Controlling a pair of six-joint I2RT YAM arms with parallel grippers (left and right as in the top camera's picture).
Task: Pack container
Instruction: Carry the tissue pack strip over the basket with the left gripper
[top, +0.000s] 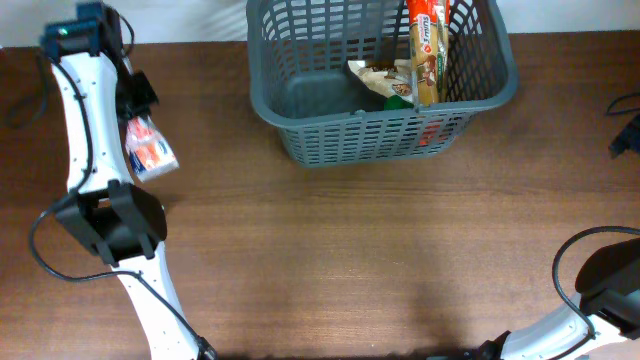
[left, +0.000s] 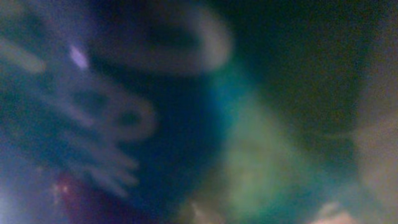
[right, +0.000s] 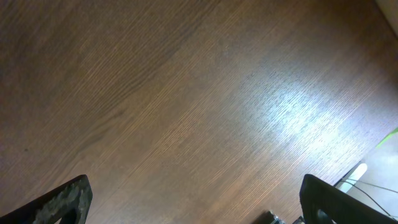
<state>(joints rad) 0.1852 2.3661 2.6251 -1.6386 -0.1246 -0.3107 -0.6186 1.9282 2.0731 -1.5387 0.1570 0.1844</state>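
Note:
The container, a dark grey lattice basket (top: 300, 120), stands at the far middle of the table. Inside it a tall orange and tan packet (top: 427, 50) leans upright beside a beige snack packet (top: 380, 75) and something green (top: 400, 100). My left gripper (top: 138, 95) is at the far left, with a white, orange and blue packet (top: 150, 148) at its fingers. The left wrist view is filled by a blurred blue and green wrapper (left: 186, 112), and the fingers are hidden. My right gripper (right: 199, 199) is wide open and empty over bare wood.
The brown wooden table (top: 350, 250) carries both arms. The left arm's base (top: 110, 225) stands at the left, with a black cable looping beside it. The right arm's base (top: 610, 285) is at the bottom right corner. Cables show at the right wrist view's lower right (right: 367, 180).

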